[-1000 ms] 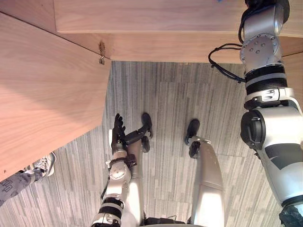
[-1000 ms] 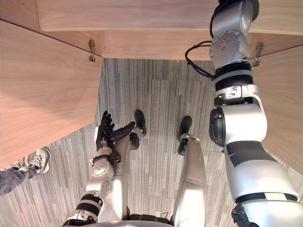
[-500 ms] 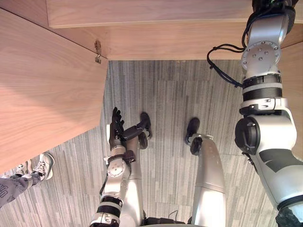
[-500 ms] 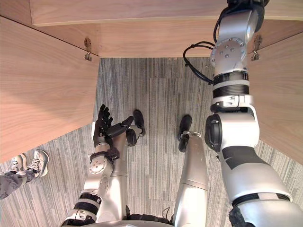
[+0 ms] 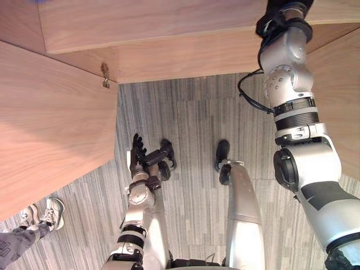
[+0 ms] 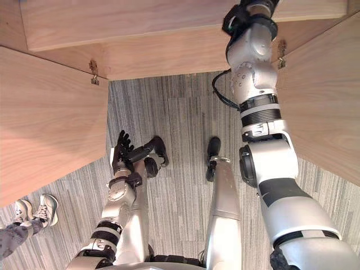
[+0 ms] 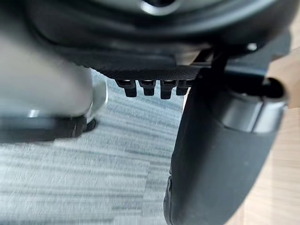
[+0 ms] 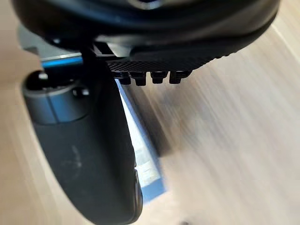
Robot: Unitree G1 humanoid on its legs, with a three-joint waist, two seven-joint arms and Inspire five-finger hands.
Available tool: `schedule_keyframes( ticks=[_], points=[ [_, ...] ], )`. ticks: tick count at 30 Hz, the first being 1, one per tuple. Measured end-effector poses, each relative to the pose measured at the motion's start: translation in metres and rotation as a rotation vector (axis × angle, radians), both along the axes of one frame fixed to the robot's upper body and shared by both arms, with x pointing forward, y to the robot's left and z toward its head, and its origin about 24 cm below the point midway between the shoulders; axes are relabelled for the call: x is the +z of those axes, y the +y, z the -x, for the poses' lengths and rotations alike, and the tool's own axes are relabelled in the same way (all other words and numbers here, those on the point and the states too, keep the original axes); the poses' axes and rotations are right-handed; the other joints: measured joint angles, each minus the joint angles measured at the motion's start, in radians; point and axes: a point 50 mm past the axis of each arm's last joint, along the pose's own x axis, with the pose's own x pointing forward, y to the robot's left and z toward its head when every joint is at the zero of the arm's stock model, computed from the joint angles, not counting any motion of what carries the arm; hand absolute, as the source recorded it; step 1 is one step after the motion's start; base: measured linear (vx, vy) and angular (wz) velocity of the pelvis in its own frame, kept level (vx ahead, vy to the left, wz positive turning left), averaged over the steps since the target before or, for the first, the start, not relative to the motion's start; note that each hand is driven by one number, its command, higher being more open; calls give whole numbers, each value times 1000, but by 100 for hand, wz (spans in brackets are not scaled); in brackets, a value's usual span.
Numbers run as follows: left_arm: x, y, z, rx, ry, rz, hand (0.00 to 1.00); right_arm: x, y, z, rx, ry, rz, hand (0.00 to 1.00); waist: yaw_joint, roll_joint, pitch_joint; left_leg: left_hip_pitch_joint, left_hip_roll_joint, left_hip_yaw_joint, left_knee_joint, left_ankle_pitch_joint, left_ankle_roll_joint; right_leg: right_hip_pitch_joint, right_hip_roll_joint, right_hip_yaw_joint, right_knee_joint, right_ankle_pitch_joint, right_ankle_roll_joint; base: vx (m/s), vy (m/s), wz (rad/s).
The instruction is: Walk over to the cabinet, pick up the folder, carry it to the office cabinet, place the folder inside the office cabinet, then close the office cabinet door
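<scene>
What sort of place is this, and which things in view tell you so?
Probably an office: grey striped carpet tiles, a wood-veneer cabinet with its hinged door open, and a blue-and-white folder on a wooden surface.

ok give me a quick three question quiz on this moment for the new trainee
1. True or false: the left hand hangs low beside the leg, fingers straight, holding nothing.
2. Which arm reaches up to the cabinet? A left, B right, C both.
3. Fill in: in the right wrist view, the blue and white folder lies beside the right hand on pale ___.
Key: 1 true; 2 B; 3 wood.
</scene>
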Motion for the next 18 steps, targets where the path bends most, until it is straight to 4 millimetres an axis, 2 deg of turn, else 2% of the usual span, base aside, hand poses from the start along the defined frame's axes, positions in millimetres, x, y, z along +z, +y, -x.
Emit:
schedule_keyframes(
  ticks=[3, 10, 13, 15, 16, 18],
  points=[
    [-4, -5, 1, -44, 16, 0, 100, -4, -2, -6, -78, 64, 215, 100, -12, -1, -1, 24, -3, 3, -27, 3, 1, 32, 0, -7, -39, 9, 3, 1, 6, 1],
    [-9, -1, 2, -49, 40, 28, 100, -4, -10, -7, -189, 91, 534, 100, -28, -2, -1, 61, -9, 16, -65, 4, 1, 70, -1, -6, -80, 20, 8, 16, 5, -1],
    [-7, 0, 1, -59, 32, 38, 100, -7, -15, 3, -228, 44, 724, 100, -31, -4, -2, 66, -9, 17, -70, 4, 1, 75, -1, -8, -86, 20, 8, 0, 0, 0],
    [-6, 2, 2, -72, 25, 34, 100, -17, -17, 13, -207, 7, 840, 100, -33, -4, -2, 69, -10, 17, -73, 4, 1, 78, -1, -8, -88, 20, 8, 0, 0, 0],
    [-6, 5, 4, -82, 19, 24, 100, -32, -19, 18, -170, 6, 911, 100, -35, -4, -2, 80, -11, 18, -79, 4, 1, 88, -1, -9, -91, 20, 8, 0, 0, 0],
    [-7, 9, 7, -86, 17, 16, 100, -49, -20, 21, -130, 25, 965, 100, -36, -5, -2, 97, -13, 20, -85, 3, 1, 102, -2, -8, -94, 19, 8, 0, 0, 0]
  ],
)
